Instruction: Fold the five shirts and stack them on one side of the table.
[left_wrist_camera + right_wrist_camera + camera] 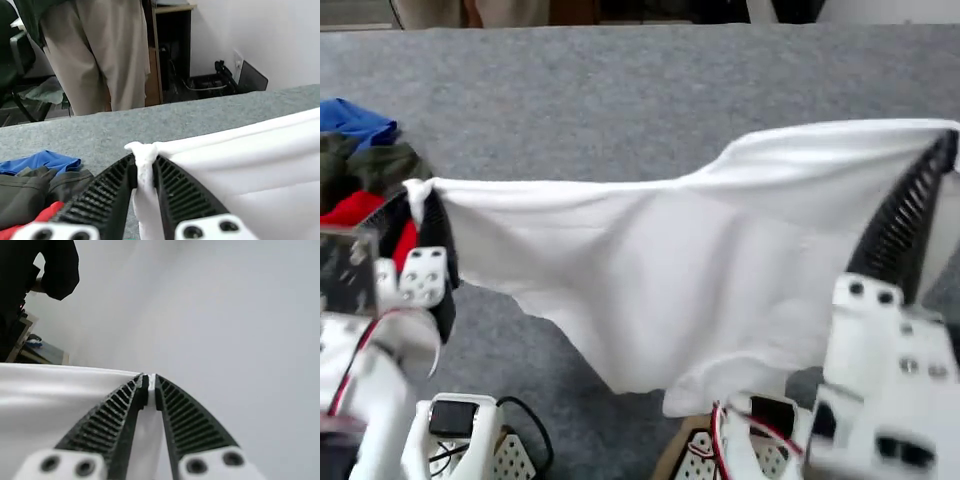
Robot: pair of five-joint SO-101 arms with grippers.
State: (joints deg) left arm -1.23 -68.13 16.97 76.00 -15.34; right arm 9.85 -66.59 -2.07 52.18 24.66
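Shirt (660, 270) taut; left pincer (145, 162), right pincer (149, 382) gripping

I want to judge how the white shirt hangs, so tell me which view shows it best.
The high view: it shows the white shirt nearly whole, stretched between the left gripper and the right gripper, its lower edge sagging. The left wrist view gives one bunched corner and some cloth; the right wrist view, a pinched edge.

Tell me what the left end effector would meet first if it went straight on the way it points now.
Beyond the white shirt corner it is shut on, the left end effector points over bare grey table; the way looks free to the far edge, though its height is unclear.
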